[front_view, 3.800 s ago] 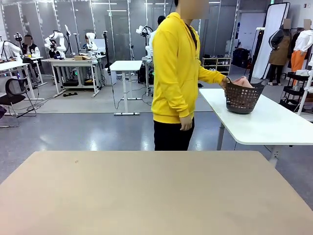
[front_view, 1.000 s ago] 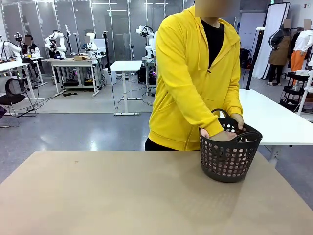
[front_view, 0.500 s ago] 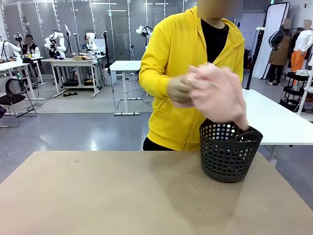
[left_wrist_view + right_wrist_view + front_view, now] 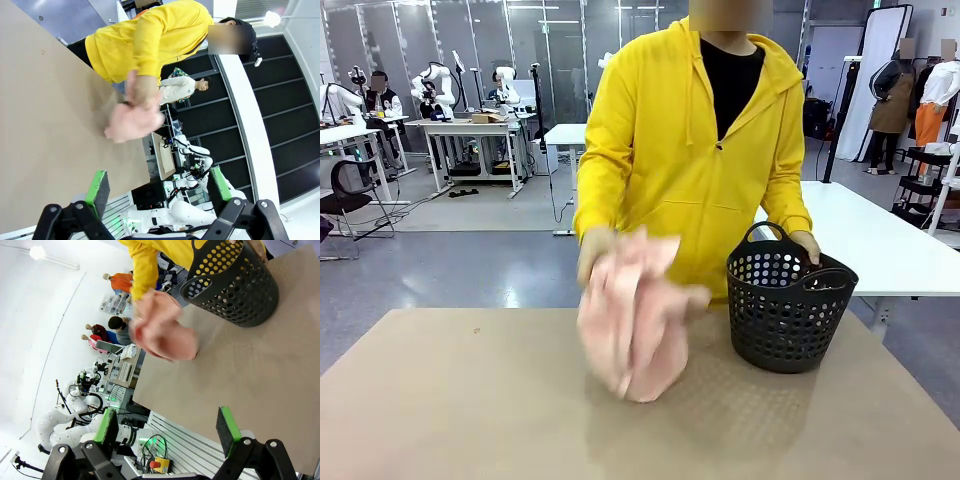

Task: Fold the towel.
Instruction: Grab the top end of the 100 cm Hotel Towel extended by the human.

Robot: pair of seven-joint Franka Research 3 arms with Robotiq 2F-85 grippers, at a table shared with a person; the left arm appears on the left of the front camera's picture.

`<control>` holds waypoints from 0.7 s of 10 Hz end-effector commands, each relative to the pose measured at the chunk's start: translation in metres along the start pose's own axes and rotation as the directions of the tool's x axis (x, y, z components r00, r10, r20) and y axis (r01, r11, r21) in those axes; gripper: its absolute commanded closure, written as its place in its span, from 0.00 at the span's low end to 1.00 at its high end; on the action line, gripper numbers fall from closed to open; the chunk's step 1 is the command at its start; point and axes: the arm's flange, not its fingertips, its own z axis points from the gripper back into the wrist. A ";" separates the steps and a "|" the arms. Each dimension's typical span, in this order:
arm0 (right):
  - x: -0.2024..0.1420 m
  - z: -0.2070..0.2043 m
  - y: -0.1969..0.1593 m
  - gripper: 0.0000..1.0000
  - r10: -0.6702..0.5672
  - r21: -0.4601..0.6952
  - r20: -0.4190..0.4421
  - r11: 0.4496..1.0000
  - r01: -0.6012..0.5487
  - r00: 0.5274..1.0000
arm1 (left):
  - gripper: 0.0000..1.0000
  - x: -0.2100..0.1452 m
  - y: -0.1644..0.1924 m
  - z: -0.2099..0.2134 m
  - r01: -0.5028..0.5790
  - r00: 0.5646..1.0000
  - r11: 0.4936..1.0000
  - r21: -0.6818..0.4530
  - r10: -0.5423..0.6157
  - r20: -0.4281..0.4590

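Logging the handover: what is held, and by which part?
The person's hand grips the bunched towel at its top; the other hand holds the basket rim. The left gripper and right gripper hold nothing.

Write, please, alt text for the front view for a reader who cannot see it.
A person in a yellow hoodie stands at the far side of a tan table, holding a bunched, motion-blurred pink towel over it in one hand. Their other hand rests on the rim of a black perforated basket beside the towel.
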 end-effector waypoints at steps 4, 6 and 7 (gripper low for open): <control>0.000 0.003 0.002 0.00 0.004 0.009 0.005 1.000 -0.004 1.000 | 0.00 0.005 -0.003 0.004 0.005 1.000 1.000 -0.016 -0.005 -0.010; 0.000 0.003 0.002 0.00 0.004 0.009 0.005 1.000 -0.004 1.000 | 0.00 0.005 -0.003 0.004 0.005 1.000 1.000 -0.016 -0.005 -0.010; 0.000 0.003 0.002 0.00 0.004 0.009 0.005 1.000 -0.004 1.000 | 0.00 0.005 -0.003 0.004 0.005 1.000 1.000 -0.016 -0.005 -0.010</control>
